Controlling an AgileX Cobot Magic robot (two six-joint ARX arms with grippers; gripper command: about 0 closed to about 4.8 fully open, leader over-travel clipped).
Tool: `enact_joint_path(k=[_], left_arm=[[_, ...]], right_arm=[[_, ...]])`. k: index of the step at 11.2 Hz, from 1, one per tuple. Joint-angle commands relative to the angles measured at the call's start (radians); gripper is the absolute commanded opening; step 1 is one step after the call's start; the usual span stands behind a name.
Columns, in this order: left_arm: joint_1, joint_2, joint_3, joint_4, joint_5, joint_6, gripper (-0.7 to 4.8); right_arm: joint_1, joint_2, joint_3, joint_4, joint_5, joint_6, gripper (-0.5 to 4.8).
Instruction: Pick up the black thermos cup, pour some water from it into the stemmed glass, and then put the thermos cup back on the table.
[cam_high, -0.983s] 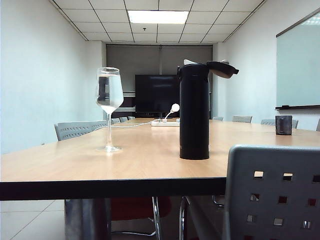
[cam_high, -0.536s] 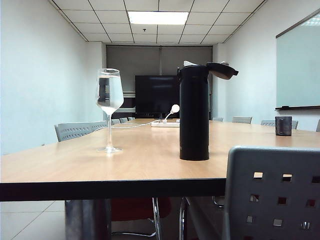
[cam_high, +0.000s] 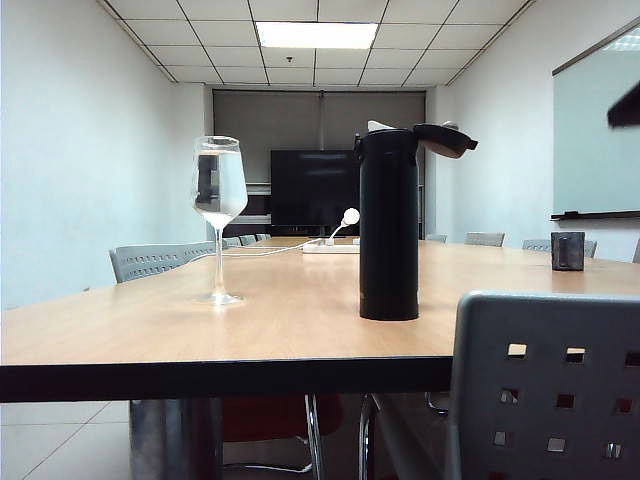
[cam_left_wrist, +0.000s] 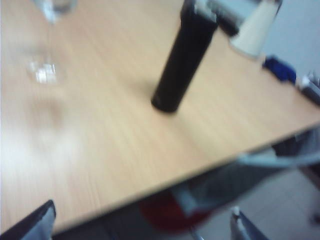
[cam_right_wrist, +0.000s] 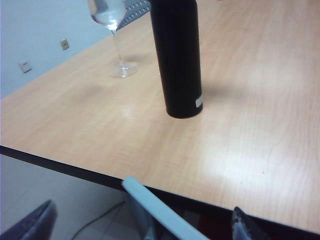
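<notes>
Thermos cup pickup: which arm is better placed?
Right, probably. The right gripper, open, looks down on the black thermos cup closer and squarer; the left gripper, also open, sees it farther off. Both hang off the table edge; neither touches it.

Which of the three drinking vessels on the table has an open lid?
The black thermos cup, the tall matte cylinder mid-table: its flip lid stands hinged open. The stemmed glass and the small dark cup have no lid.

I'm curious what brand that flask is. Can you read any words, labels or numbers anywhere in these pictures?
No text can be read.
Black thermos cup: a small pale label near its base, too small to read.
Stemmed glass, whiteboard, dark screen: no writing visible.
</notes>
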Motion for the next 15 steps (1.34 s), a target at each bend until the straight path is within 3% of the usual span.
enact_joint_path(k=[1, 2, 3, 5, 6, 7, 8, 9, 10, 11, 12, 13, 15], left_arm=[[0.0, -0.001, -0.123, 0.189, -0.137, 0.001, 4.79], [0.0, -0.001, -0.21, 0.254, -0.161, 0.038, 4.79], [0.0, -0.001, -0.231, 0.277, -0.166, 0.045, 4.79], [0.0, -0.001, -0.344, 0.406, -0.213, 0.053, 4.62], [0.0, 0.0, -0.351, 0.386, -0.26, 0.077, 3.3], [0.0, 0.0, -0.351, 0.387, -0.283, 0.087, 2.98], [0.0, 0.0, -0.351, 0.397, -0.29, 0.089, 1.86], [0.0, 0.0, -0.351, 0.399, -0.292, 0.089, 1.34], [0.0, 0.0, -0.351, 0.399, -0.291, 0.092, -0.08], [0.0, -0.001, -0.351, 0.395, -0.292, 0.092, -0.06], [0.0, -0.001, -0.351, 0.395, -0.295, 0.091, -0.05], [-0.001, -0.001, -0.351, 0.396, -0.288, 0.069, -0.05], [-0.001, -0.001, -0.351, 0.395, -0.288, 0.069, -0.05]], right_arm=[[-0.001, 0.0, -0.066, 0.071, 0.156, 0.007, 4.79], [-0.034, -0.004, -0.091, 0.13, 0.285, 0.007, 4.79], [-0.047, -0.004, -0.094, 0.15, 0.294, 0.007, 4.79], [-0.211, -0.004, -0.094, 0.208, 0.217, 0.007, 4.79], [-0.27, -0.004, -0.094, 0.207, 0.203, 0.006, 4.79], [-0.297, -0.004, -0.094, 0.207, 0.203, 0.005, 4.79], [-0.341, -0.005, -0.094, 0.217, 0.205, 0.0, 4.79], [-0.383, -0.005, -0.092, 0.232, 0.203, 0.0, 3.97], [-0.434, -0.005, -0.09, 0.25, 0.137, 0.0, 1.89], [-0.468, -0.016, -0.086, 0.261, 0.103, -0.001, 0.19], [-0.482, -0.016, -0.086, 0.272, 0.081, -0.002, -0.05], [-0.5, -0.016, -0.086, 0.278, 0.064, -0.072, -0.06], [-0.5, -0.016, -0.087, 0.267, 0.063, -0.08, -0.05]])
